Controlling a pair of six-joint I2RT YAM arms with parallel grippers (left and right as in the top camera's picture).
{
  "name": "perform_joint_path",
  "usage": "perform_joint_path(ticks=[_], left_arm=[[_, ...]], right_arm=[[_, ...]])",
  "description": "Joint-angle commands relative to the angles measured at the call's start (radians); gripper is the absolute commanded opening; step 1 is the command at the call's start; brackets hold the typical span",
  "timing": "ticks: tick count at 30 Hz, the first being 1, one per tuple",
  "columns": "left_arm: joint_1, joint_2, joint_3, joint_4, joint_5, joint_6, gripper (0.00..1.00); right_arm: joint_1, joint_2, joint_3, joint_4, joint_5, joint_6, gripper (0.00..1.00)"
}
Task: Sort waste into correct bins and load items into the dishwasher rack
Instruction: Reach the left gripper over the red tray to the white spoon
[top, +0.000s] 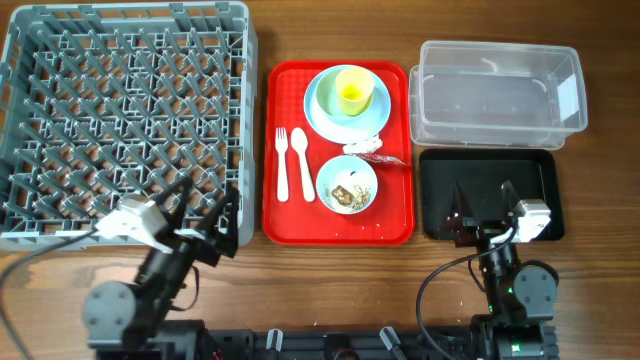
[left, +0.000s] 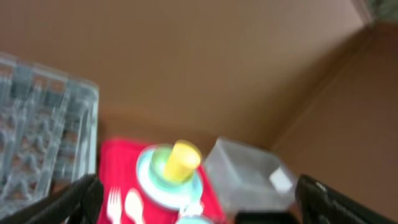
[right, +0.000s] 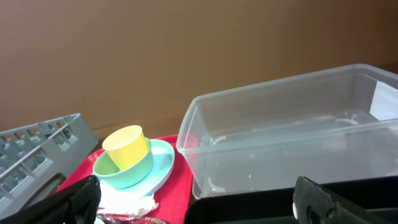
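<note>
From overhead, the yellow cup (top: 352, 92) sits in a bowl (top: 328, 90) on the red tray (top: 338, 228), between rack (top: 125, 110) and clear tub (top: 500, 95). The left gripper (top: 205, 203) and right gripper (top: 485, 198) are spread wide, empty. Left wrist: blurred, fingers (left: 68, 202) far apart. Right wrist: sharp, fingers far apart, tub close ahead.

I see a wood-grain desk (top: 330, 290) with low sheen. Dishwasher rack (top: 110, 110): grey moulded plastic, matt. Red tray (top: 290, 225): glossy smooth plastic. Clear tub (top: 500, 45): transparent smooth plastic. Black tray (top: 440, 190): dull plastic. Yellow cup (top: 352, 92): smooth plastic. Fork (top: 282, 165): white plastic. Wrapper (top: 368, 150): shiny, foil-like.
</note>
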Motion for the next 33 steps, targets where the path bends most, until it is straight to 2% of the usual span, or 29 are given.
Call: perform_joint_path(ticks=[1,5,7,9,13,15,16,17,19,21,24,26,28,30,33], left_arm=[[-0.005,0.267,0.321,-0.166,0.011,0.031,1.00],[-0.013,0.644,0.737,-0.555,0.037,0.103,1.00],[-0.025,0.784,0.871,-0.687,0.037,0.106,1.00],[-0.035,0.927,0.956,-0.725,0.038,0.105,1.00],[-0.035,1.072,0.959,-0.734,0.210,0.046,1.00],[-0.035,1.134,0.959,-0.733,0.227,0.047,1.00],[-0.036,1.177,0.959,-0.733,0.228,0.045,0.61],[-0.041,1.197,0.959,-0.734,0.227,0.046,0.39],[-0.067,1.240,0.957,-0.745,0.218,0.048,0.04],[-0.133,1.282,0.950,-0.775,0.140,0.057,0.04],[-0.244,1.323,0.950,-0.801,-0.087,0.056,0.04],[-0.335,1.346,0.950,-0.777,-0.239,0.056,0.09],[-0.377,1.360,0.949,-0.747,-0.279,0.052,0.15],[-0.428,1.387,0.949,-0.701,-0.307,0.052,0.29],[-0.481,1.443,0.950,-0.649,-0.366,0.052,0.31]], right_arm=[[0.002,-0.005,0.000,0.004,0.006,-0.002,1.00],[0.002,-0.005,0.000,0.004,0.006,-0.002,1.00],[0.002,-0.005,0.000,0.004,0.006,-0.002,1.00],[0.002,-0.005,0.000,0.004,0.006,-0.002,1.00],[0.002,-0.005,0.000,0.004,0.006,-0.002,1.00],[0.002,-0.005,0.000,0.004,0.006,-0.002,1.00],[0.002,-0.005,0.000,0.004,0.006,-0.002,1.00],[0.002,-0.005,0.000,0.004,0.006,-0.002,1.00],[0.002,-0.005,0.000,0.004,0.006,-0.002,1.00],[0.002,-0.005,0.000,0.004,0.006,-0.002,1.00],[0.002,-0.005,0.000,0.004,0.006,-0.002,1.00],[0.002,-0.005,0.000,0.004,0.006,-0.002,1.00],[0.002,-0.005,0.000,0.004,0.006,-0.002,1.00],[0.002,-0.005,0.000,0.004,0.006,-0.002,1.00],[0.002,-0.005,0.000,0.004,0.006,-0.002,1.00]])
